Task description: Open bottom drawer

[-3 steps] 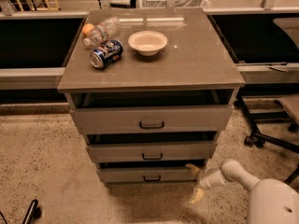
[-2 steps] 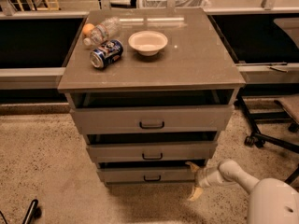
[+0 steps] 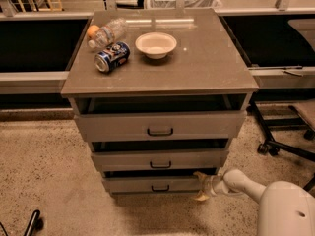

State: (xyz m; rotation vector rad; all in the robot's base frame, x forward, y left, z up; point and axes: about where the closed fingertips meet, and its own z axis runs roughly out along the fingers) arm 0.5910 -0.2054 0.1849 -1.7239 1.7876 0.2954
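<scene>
Gripper sits low at the right end of the bottom drawer, carried on a white arm that enters from the lower right. Its two pale fingers are spread apart, one above the other. The upper tip is level with the drawer front's top edge and the lower tip is below its bottom edge. Whether either tip touches the front cannot be told.

Camera view: the bottom drawer is the lowest of three in the grey-brown cabinet, just above the speckled floor.
- Orientation: its flat front faces the camera and its long axis runs left to right.
- Appearance: a narrow grey-brown front with a small black bar handle at its centre. A dark gap shows above its top edge, as above the middle drawer and the top drawer.
- Visibility: the interior is hidden in shadow. The gripper covers the front's right end.
</scene>
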